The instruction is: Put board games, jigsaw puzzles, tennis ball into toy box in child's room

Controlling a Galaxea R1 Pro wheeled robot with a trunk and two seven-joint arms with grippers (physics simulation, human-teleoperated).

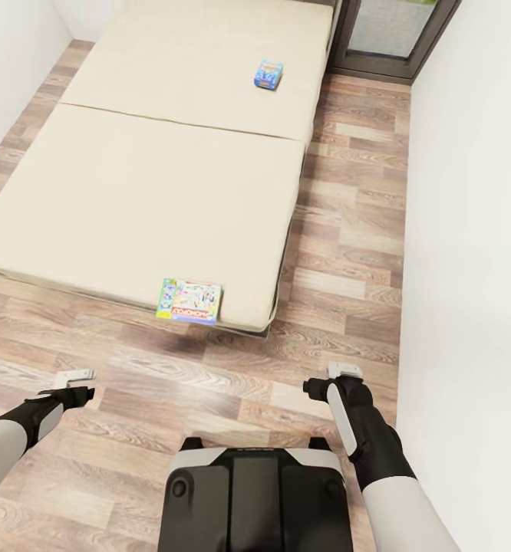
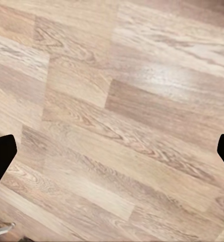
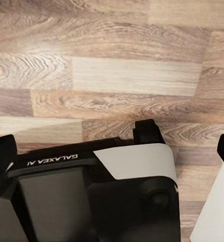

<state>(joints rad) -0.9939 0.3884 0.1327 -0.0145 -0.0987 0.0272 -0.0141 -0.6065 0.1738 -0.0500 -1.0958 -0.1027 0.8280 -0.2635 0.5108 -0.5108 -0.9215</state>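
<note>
Two board games lie on the cream bed (image 1: 133,192). A colourful flat board game (image 1: 189,301) rests at the bed's near edge, slightly overhanging it. A smaller blue board game (image 1: 268,74) sits far back near the bed's right side. My left gripper (image 1: 83,385) hangs low over the wooden floor in front of the bed, well short of the near game. In the left wrist view its fingers (image 2: 1,159) stand wide apart with bare floor between them. My right gripper (image 1: 328,378) hovers over the floor to the right, open and empty, fingers (image 3: 1,161) spread above my own base.
My black and white base (image 1: 255,491) sits on the wooden floor (image 1: 340,253) just before the bed. A white wall (image 1: 470,230) runs along the right, leaving a floor strip beside the bed. A dark-framed glass door (image 1: 393,34) stands at the back right.
</note>
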